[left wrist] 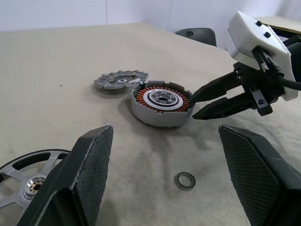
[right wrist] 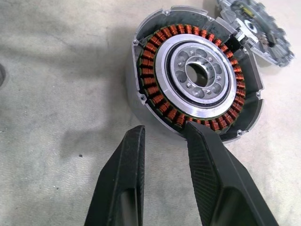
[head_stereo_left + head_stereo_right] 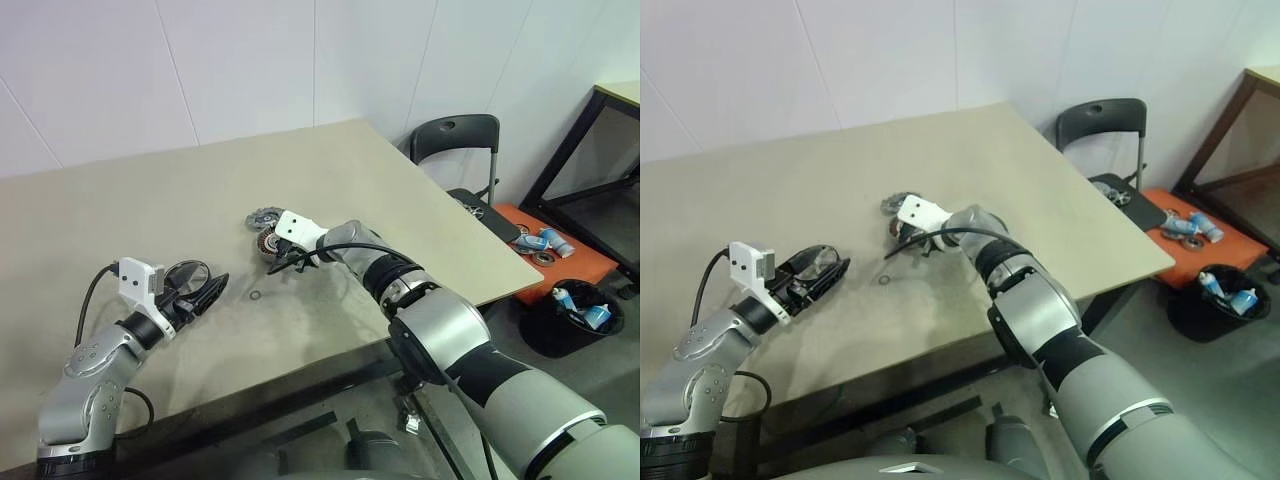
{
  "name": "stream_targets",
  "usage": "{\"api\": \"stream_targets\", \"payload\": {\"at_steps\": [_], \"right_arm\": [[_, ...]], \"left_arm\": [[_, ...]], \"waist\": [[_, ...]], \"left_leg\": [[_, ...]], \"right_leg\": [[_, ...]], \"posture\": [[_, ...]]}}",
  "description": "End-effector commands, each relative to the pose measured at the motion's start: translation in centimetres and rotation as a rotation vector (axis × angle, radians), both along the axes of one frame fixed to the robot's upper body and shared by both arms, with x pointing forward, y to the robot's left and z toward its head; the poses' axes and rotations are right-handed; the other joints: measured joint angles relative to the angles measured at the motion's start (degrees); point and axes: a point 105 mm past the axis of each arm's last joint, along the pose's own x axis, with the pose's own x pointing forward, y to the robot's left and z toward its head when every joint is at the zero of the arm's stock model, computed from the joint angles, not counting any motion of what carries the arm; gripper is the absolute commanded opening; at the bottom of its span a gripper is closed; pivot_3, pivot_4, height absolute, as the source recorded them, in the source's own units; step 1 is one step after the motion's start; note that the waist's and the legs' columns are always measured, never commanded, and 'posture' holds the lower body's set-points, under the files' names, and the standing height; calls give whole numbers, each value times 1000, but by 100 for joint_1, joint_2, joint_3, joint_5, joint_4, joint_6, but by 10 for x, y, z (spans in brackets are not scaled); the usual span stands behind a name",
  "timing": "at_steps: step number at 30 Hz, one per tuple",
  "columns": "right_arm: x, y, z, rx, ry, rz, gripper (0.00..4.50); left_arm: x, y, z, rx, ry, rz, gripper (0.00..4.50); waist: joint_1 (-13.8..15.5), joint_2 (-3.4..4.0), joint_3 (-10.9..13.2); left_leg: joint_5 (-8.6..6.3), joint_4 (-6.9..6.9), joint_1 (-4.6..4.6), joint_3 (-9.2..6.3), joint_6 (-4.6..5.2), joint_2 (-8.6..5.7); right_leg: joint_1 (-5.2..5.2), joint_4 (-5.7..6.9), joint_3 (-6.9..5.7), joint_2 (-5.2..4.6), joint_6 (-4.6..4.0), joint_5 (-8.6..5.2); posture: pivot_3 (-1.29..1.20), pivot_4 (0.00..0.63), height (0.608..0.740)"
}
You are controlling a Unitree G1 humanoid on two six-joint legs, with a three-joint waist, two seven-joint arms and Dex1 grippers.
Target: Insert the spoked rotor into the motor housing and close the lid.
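The right gripper reaches down at the near rim of the motor housing, its two black fingers drawn close with a narrow gap between them. One fingertip lies over the housing's edge by the copper windings, the other sits just outside the rim — nothing is clamped between them. The housing lies flat on the beige table, open side up, with a silver ring and hub at its centre. Just beyond it, touching or nearly touching its far rim, lies a grey toothed disc.

The left gripper hovers well apart from the housing, fingers spread wide and empty. Beside it on the table lies the spoked rotor — a dark-rimmed wheel with open spokes. A small thin black ring lies on the table between the left gripper and the housing.
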Motion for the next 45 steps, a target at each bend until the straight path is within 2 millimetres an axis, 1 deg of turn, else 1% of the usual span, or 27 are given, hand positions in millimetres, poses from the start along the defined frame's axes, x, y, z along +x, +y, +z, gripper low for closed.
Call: {"api": "stream_targets", "payload": {"at_steps": [1, 7, 11, 14, 16, 17, 24, 31, 33, 35, 37, 38, 41, 43, 45], "right_arm": [[-3, 11, 6, 8, -2, 36, 1362], [-4, 11, 5, -2, 2, 47, 1362], [-6, 11, -1, 6, 17, 38, 1362], [-7, 12, -2, 14, 21, 37, 772], [-6, 12, -2, 17, 17, 24, 123], [-6, 12, -2, 16, 17, 18, 54], [-8, 10, -5, 6, 36, 24, 54], [-6, 5, 1, 27, 72, 23, 54], [-13, 8, 4, 39, 124, 84, 54], [-22, 7, 7, 36, 198, 185, 54], [-28, 3, 10, 40, 252, 235, 54], [-31, -1, 16, 58, 283, 271, 54], [-38, -17, 24, 75, 331, 306, 54], [-43, -39, 23, 44, 319, 295, 54], [-48, -58, 24, 13, 299, 279, 54]], "left_arm": [[1, 1, 11, 14, -42, 4, 3817], [2, 1, 11, 10, -45, 13, 3817], [4, 0, 10, 4, -45, 17, 3817], [4, -1, 9, 4, -43, 17, 3817], [5, 0, 9, 4, -42, 19, 3817], [5, 0, 9, 4, -41, 21, 3817], [8, 1, 9, -6, -43, 32, 3817], [9, 1, 7, -5, -37, 35, 3817], [10, -1, 7, -8, -39, 33, 3817], [10, -2, 7, -8, -40, 29, 3817], [9, -2, 7, -8, -40, 28, 3817], [9, -1, 6, -7, -38, 30, 3817], [10, 0, 5, -7, -35, 35, 3817], [10, -2, 4, -13, -33, 29, 3817], [11, -4, 3, -14, -29, 16, 3817]], "waist": [[-2, 0, 0], [-4, 0, 0], [-3, 0, 0], [-5, 0, 0], [-7, 0, 0], [-4, 1, 1], [-4, -1, -1], [2, -1, -1], [2, -1, -1], [0, 0, 0], [-2, 0, 0], [-1, 0, 0], [26, 0, 0], [65, -1, -1], [140, 1, 0]], "left_leg": [[0, 0, 0, 0, 0, 0], [0, -1, 0, 0, 0, 1], [0, -1, 1, 0, 0, 1], [0, -1, 1, 0, 0, 1], [0, -1, 1, 0, 0, 1], [0, -1, 1, 0, 0, 1], [0, -2, 0, -1, 0, 0], [0, -5, 0, -3, 0, 0], [0, -5, -1, -3, 0, 0], [0, -5, -1, -3, 0, -1], [-1, -6, -2, -3, 0, -2], [-1, -7, -3, -3, 0, -1], [-2, -9, -10, -7, 0, -1], [-2, -7, -18, -10, 0, -4], [-2, -2, -31, -14, 0, -9]], "right_leg": [[0, 0, 0, 0, 0, 0], [-1, 0, 0, 1, 0, 0], [0, 0, 0, 1, 0, 0], [-1, 0, 0, 1, 0, 0], [-1, 0, 0, 1, 0, 0], [-1, 0, 0, 1, 0, 0], [2, -6, -1, -2, 0, 0], [1, -6, -3, -1, 0, 0], [2, -8, -3, -2, 0, 0], [3, -10, -3, -2, 0, 0], [3, -13, -4, 0, 1, 1], [2, -14, -5, 1, 2, 1], [1, -19, -10, 2, 2, 1], [-4, -20, -13, -1, 3, 1], [-11, -22, -18, -2, 3, 1]], "posture": [[0, 0, 740], [0, 0, 740], [0, 0, 740], [0, 0, 740], [0, 0, 740], [0, 0, 740], [0, 0, 740], [0, 0, 740], [0, 0, 740], [0, 0, 740], [0, 0, 740], [0, 0, 740], [0, 0, 740], [0, 0, 740], [0, 0, 740]]}}
